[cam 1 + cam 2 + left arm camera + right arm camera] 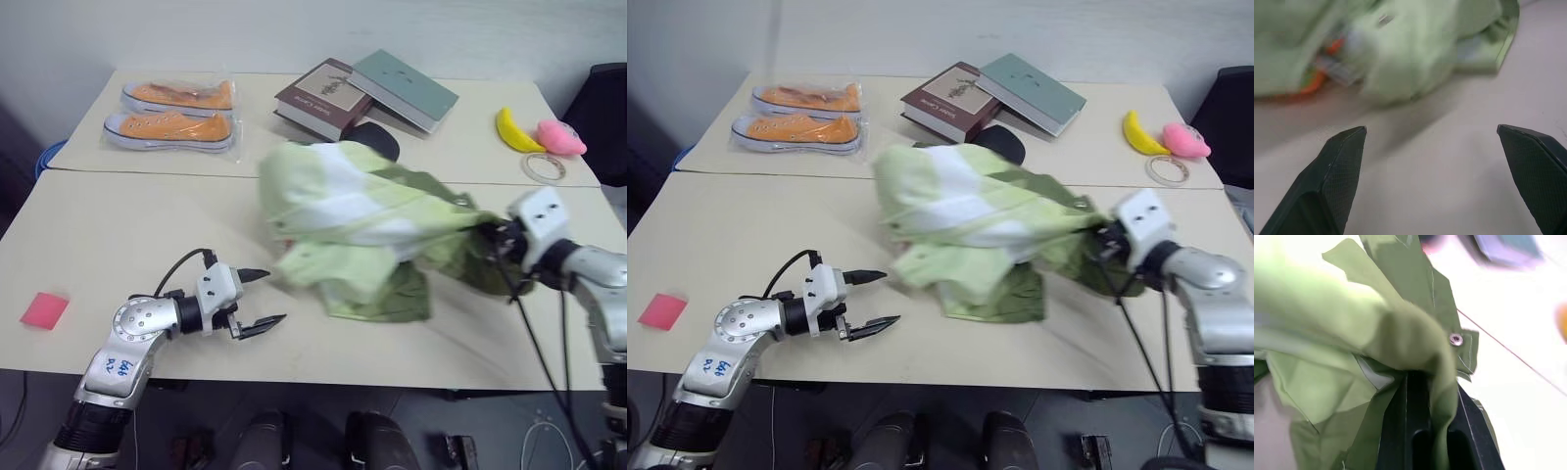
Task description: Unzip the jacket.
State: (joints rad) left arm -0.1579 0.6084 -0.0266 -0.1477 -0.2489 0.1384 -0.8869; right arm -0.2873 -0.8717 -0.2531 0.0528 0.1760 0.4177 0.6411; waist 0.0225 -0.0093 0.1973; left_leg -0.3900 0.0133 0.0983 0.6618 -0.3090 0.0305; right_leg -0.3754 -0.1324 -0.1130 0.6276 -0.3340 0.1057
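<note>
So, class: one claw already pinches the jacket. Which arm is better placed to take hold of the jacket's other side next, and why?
The left. Its claw is open and free on the table, pointing at the near edge of the jacket. The right claw is shut on olive fabric at the far side, so it is busy.

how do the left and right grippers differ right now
The left gripper stands open and empty, short of the jacket; the right gripper is shut on the jacket's olive fabric. The left hovers over bare table; the right is half buried in cloth. Both have two black fingers.
</note>
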